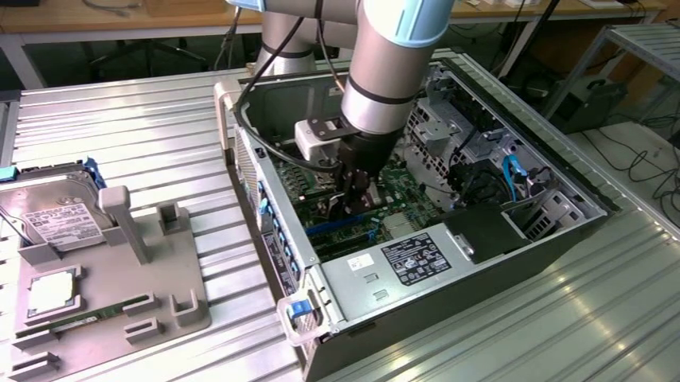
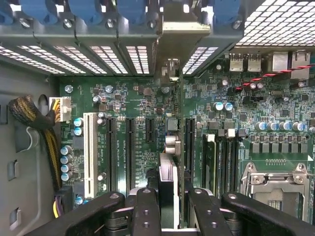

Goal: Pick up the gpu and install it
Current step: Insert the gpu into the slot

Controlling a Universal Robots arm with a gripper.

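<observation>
Pick-up looks done. The black two-finger gripper (image 1: pixel 354 185) on the grey robot arm is down inside the open dark metal PC case (image 1: pixel 552 239), and its jaws are part-closed on the gpu (image 2: pixel 167 189), a thin dark circuit card seen edge-on in the wrist view, clamped between the black fingers (image 2: pixel 145 211) w/ its silver end bracket (image 2: pixel 173 49) reaching up to the rear slot openings of the case. In the exterior view the card hangs upright below the gripper, over the green motherboard (image 1: pixel 409 191).

Install, by my judgement: close but not confirmed. The card is lined up along the black expansion slots (image 2: pixel 130 147) and its lower edge sits at or just above the board; can't tell whether it's fully seated (the contact is hidden behind the card itself). Jaws not released.

Containers:
- PC case: holds the motherboard, a white expansion slot (image 2: pixel 90 152), an empty silver CPU socket (image 2: pixel 273 184), a yellow-and-black cable bundle (image 2: pixel 29 115), and a silver box w/ a black label (image 1: pixel 420 259) near the front.
- Grey parts tray (image 1: pixel 159 278) at the exterior view's left: a silver hard drive w/ white label (image 1: pixel 48 219), a square silver chip (image 1: pixel 51 294), a narrow green RAM stick (image 1: pixel 95 316). The tray's upright slot posts stand w/ nothing between them.
</observation>
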